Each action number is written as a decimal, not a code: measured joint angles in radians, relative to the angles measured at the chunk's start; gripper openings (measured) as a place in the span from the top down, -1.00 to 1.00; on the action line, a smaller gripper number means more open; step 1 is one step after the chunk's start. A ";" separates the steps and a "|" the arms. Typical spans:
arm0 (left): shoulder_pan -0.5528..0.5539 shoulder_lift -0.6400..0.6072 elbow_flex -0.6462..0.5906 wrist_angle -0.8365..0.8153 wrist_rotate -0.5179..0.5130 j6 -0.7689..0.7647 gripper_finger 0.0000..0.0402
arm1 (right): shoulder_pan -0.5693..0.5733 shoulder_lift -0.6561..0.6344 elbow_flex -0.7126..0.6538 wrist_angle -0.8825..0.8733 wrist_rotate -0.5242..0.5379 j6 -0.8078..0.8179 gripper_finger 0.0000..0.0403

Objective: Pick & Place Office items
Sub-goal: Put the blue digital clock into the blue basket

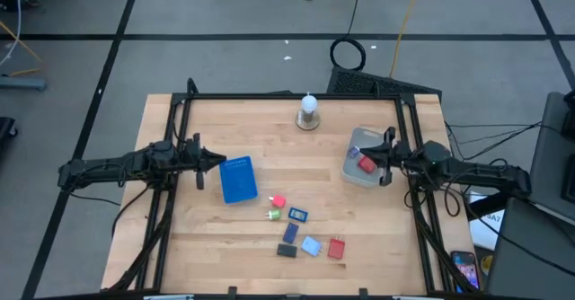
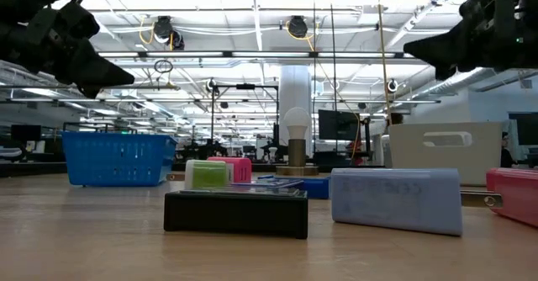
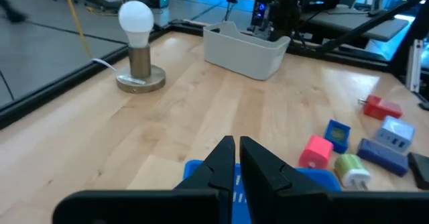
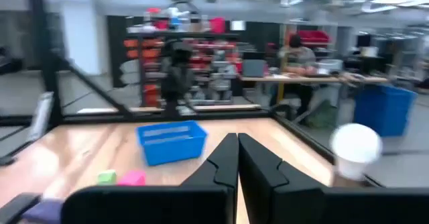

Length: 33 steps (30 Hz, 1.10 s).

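Several small office items lie on the wooden table near its near edge: pink (image 1: 278,202), green (image 1: 273,215), dark blue (image 1: 297,214), another dark blue (image 1: 290,233), black (image 1: 287,251), light blue (image 1: 311,246) and red (image 1: 336,249). One more red piece (image 1: 367,164) lies inside the grey bin (image 1: 352,147). My left gripper (image 1: 218,163) (image 3: 237,150) is shut and hovers beside the left edge of the blue tray (image 1: 238,179). My right gripper (image 1: 377,161) (image 4: 237,147) is shut, above the bin's right side. Both hang high above the table in the low view.
A white bulb on a round base (image 1: 308,111) stands near the table's far edge. A black frame (image 1: 287,96) runs along the far edge and both sides. Bare wood lies between tray and bin. People and desks show in the room beyond.
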 joint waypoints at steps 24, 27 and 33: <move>-0.127 1.083 0.654 0.001 0.074 0.040 0.87 | 0.001 0.001 -0.002 0.032 0.058 0.085 0.99; -0.170 1.256 0.799 -0.018 0.100 0.081 0.75 | 0.001 0.001 -0.002 0.016 0.058 0.106 0.98; -0.250 1.517 1.010 -0.026 0.110 0.097 0.37 | 0.001 0.003 -0.002 0.000 0.059 0.110 0.98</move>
